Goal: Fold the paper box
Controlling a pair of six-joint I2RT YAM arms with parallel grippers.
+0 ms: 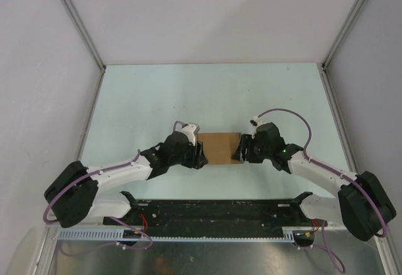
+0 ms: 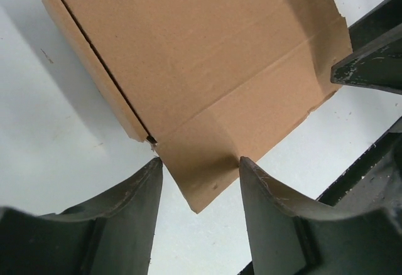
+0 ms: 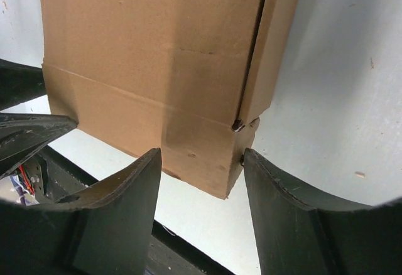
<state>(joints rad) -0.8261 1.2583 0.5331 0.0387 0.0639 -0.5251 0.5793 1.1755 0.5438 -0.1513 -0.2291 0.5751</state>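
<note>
Left gripper point(image 2: 200, 162) and right gripper point(image 3: 201, 152) both stand parted around corners of the paper box point(image 1: 218, 147); uneven squeezing could buckle it or skid it sideways.

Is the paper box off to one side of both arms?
No, from above the paper box sits between the left fingers and the right fingers.

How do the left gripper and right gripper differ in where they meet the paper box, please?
The left gripper is at the left end of the paper box; the right gripper at its right end. The left gripper points rightward, the right gripper leftward. Both are open, each straddling a box corner.
</note>
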